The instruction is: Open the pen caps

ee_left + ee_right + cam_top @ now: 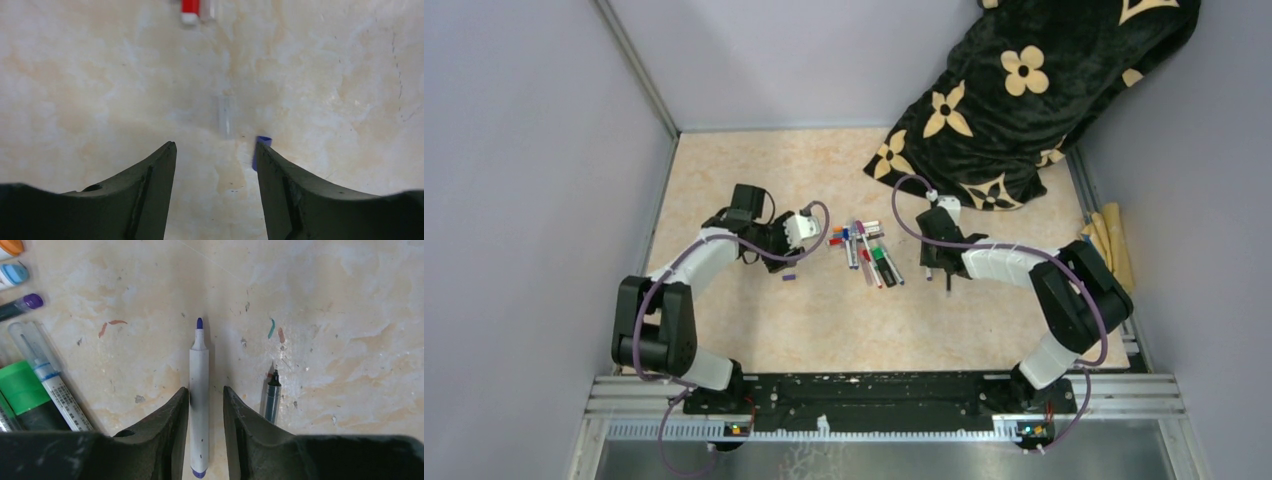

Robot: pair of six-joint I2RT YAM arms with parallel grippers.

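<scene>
My left gripper point(796, 240) point(215, 146) is open and empty, low over the table. A small purple-blue pen cap point(261, 149) lies beside its right finger; in the top view it point(789, 276) lies alone, left of the pens. A clear cap point(226, 116) lies just ahead of the jaws. My right gripper point(936, 258) point(205, 389) is open, its jaws straddling an uncapped white pen point(199, 390) with a purple tip that lies on the table. The left finger touches the pen and the right finger stands off it. The other pens point(866, 250) lie clustered between the arms.
A thin dark pen point(272, 399) lies right of my right gripper. Capped pens, one thick green and black point(22, 392), lie at the left of the right wrist view. A black flowered blanket point(1034, 90) covers the back right corner. A folded yellow cloth lies at the right edge.
</scene>
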